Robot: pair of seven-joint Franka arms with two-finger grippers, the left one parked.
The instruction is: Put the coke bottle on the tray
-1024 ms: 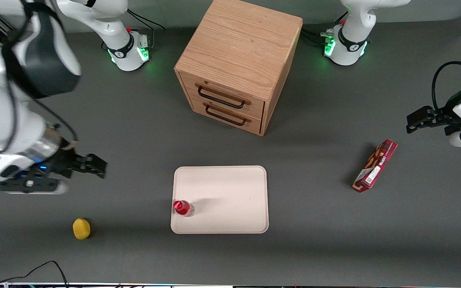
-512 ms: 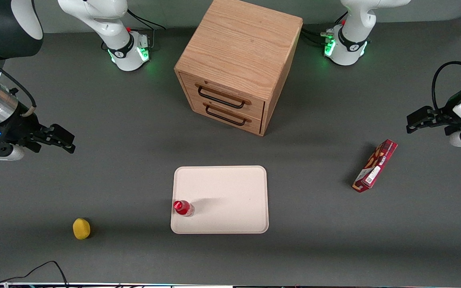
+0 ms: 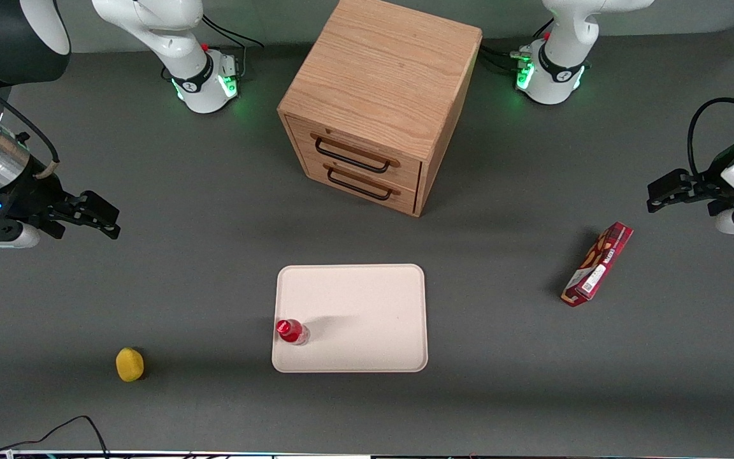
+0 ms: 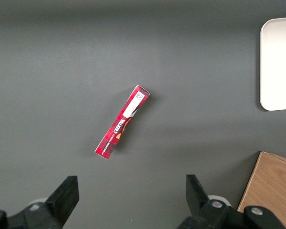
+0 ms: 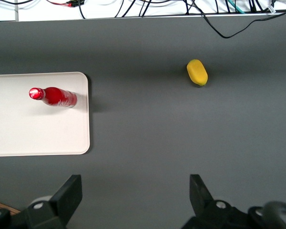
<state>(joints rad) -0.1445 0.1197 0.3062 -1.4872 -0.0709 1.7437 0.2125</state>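
The coke bottle (image 3: 292, 331) (image 5: 53, 96), small and red with a red cap, stands upright on the cream tray (image 3: 367, 306) (image 5: 33, 131), close to the tray's corner nearest the front camera on the working arm's side. My gripper (image 3: 104, 221) (image 5: 135, 187) hangs open and empty well above the table toward the working arm's end, far from the tray. Bare grey table shows between its fingers (image 5: 71, 191).
A yellow lemon (image 3: 129, 364) (image 5: 197, 72) lies on the table nearer the front camera than my gripper. The wooden drawer cabinet (image 3: 380, 102) stands farther from the camera than the tray. A long red snack box (image 3: 597, 264) (image 4: 122, 122) lies toward the parked arm's end.
My gripper has risen and drawn away from the tray toward the working arm's end, mostly in the first half second. The bottle has stayed put on the tray.
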